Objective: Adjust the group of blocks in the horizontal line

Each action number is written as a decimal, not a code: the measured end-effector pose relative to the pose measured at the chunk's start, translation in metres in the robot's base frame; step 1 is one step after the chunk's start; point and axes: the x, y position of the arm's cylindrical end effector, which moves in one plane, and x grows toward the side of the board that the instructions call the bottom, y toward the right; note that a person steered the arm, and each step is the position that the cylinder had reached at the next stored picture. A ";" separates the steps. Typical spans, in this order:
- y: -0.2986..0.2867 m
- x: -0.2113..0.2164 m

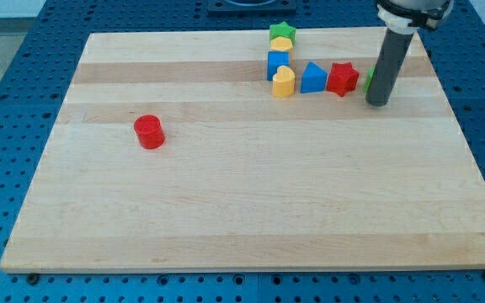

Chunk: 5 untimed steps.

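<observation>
A row of blocks lies near the view's top right: a yellow heart block (pixel 284 82), a blue triangular block (pixel 312 78), a red star block (pixel 342 78) and a green block (pixel 369 80) mostly hidden behind the rod. Above the heart stand a blue cube (pixel 277 64), a yellow round block (pixel 280 44) and a green star block (pixel 282 33). My tip (pixel 378 103) rests on the board at the right end of the row, against the green block and just right of the red star.
A red cylinder (pixel 150 132) stands alone at the view's left middle. The wooden board (pixel 251 202) lies on a blue perforated table; its right edge is close to the rod.
</observation>
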 end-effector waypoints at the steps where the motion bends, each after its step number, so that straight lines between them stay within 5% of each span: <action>1: 0.000 0.002; 3: -0.119 0.149; 5: -0.348 0.145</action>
